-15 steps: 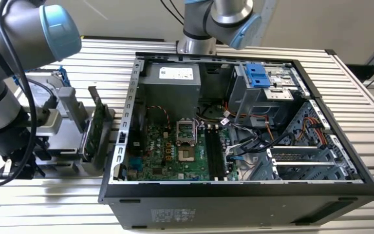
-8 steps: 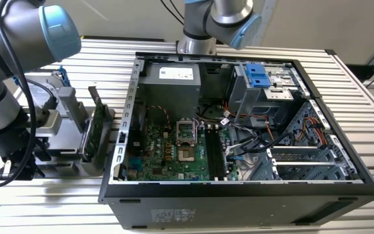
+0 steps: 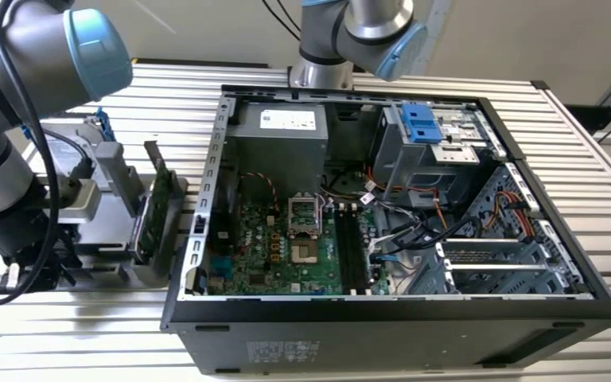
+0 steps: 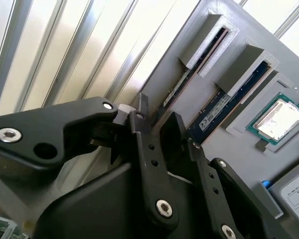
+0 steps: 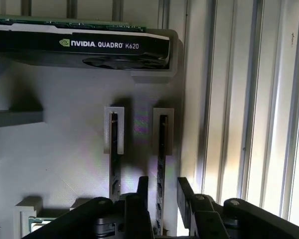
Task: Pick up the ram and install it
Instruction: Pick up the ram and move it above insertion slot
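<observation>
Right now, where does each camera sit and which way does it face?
Exterior view: off the arm, looking down into the open black computer case; the grey-and-blue robot arm shows.
First wrist view: on the arm, facing the grey plastic parts holder; the black end effector shows.
Second wrist view: the same, from another angle.
Both wrist views share the thin dark ram stick.

The black angular gripper (image 5: pixel 163 181) looks matt, its screws bright polished metal. The grey printed plastic holder block (image 5: pixel 65 149) is matt and finely grained. The thin dark-green circuit-board ram stick (image 5: pixel 162 149) is dull. The black-shrouded graphics card (image 5: pixel 114 47) is glossy plastic. The square processor chip (image 4: pixel 279 119) has a mirror-bright metal lid. The ribbed silver metal table (image 3: pixel 72 318) has a smooth satin sheen, and the black tower computer case (image 3: pixel 391 334) is matt painted metal.
</observation>
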